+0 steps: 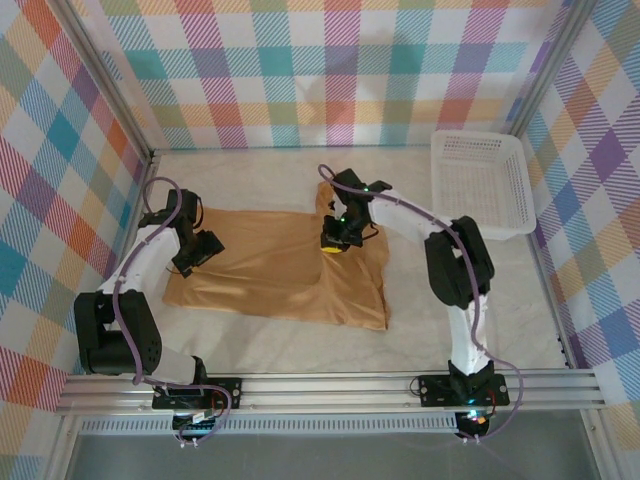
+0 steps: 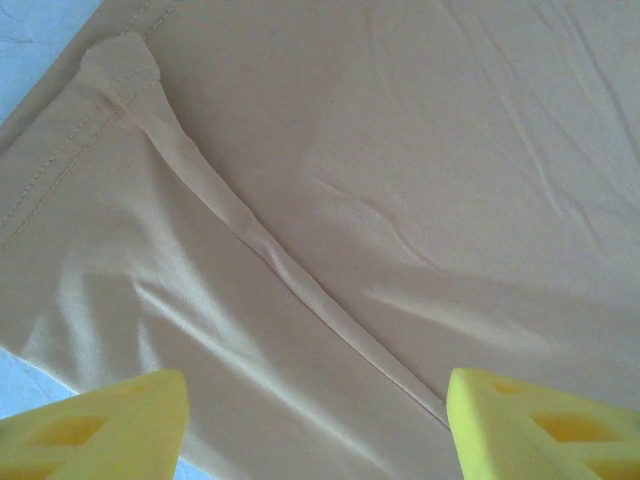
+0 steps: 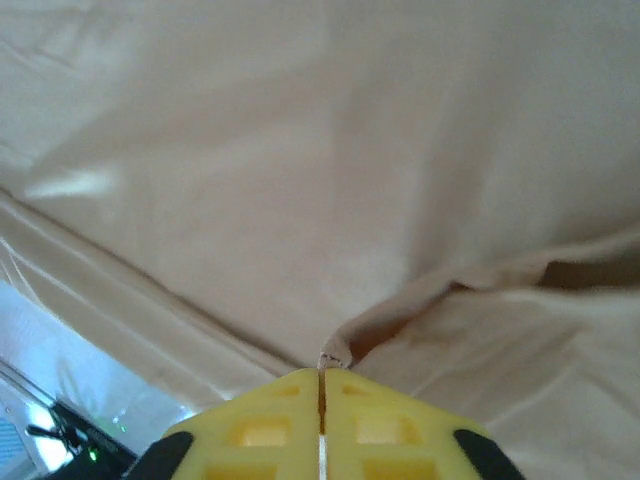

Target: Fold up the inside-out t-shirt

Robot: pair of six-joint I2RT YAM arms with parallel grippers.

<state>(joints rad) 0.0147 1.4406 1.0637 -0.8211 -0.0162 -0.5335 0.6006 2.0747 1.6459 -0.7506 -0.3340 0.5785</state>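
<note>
The tan inside-out t-shirt [image 1: 270,275] lies spread flat in the middle of the table, with one part bunched up at its far right corner. My left gripper [image 1: 203,247] hovers over the shirt's left edge. In the left wrist view its yellow fingers [image 2: 110,425] stand wide apart and open above the fabric [image 2: 400,180], and a raised seam runs diagonally between them. My right gripper [image 1: 334,243] is over the shirt's upper middle. In the right wrist view it [image 3: 321,385] is shut on a small pinched fold of the fabric [image 3: 300,180].
A white mesh basket [image 1: 480,185] stands at the back right of the table, apart from the shirt. Checked walls close in the back and both sides. Bare pale tabletop [image 1: 250,170] runs behind the shirt and in front of it.
</note>
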